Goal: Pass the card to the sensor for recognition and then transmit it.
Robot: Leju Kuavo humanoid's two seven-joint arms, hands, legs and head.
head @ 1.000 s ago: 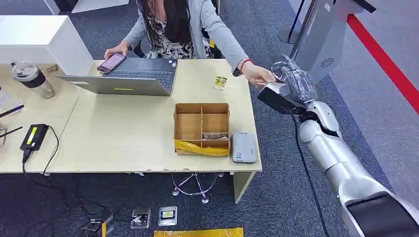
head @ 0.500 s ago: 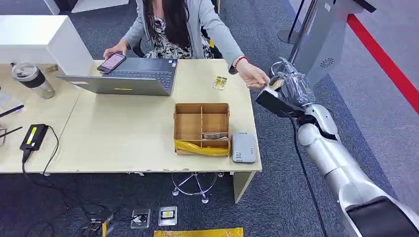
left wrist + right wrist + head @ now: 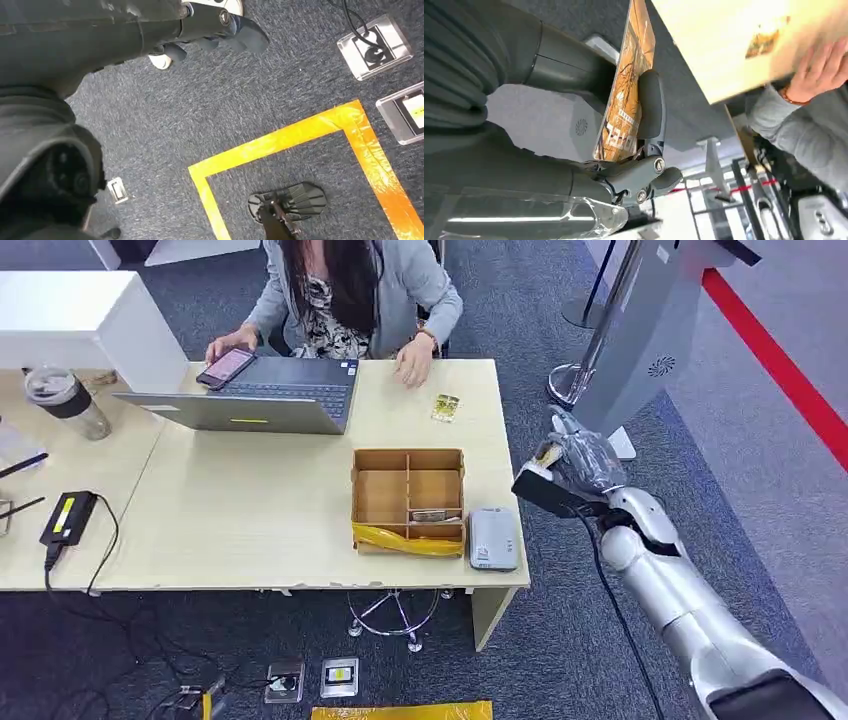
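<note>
- The right hand (image 3: 572, 462) hangs off the counter's (image 3: 250, 520) right end, near the sensor (image 3: 494, 538) at the near right corner.
- The right wrist view shows what the head view blurs: fingers (image 3: 650, 107) pinching the orange card (image 3: 626, 90) against the thumb.
- The left hand (image 3: 210, 37) hangs over the carpet, fingers apparently curled on nothing.

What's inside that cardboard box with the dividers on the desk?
The cardboard box has several compartments. One front compartment holds a small card-like item; the others look empty. Yellow tape along the front wall hides whatever lies just behind it.
</note>
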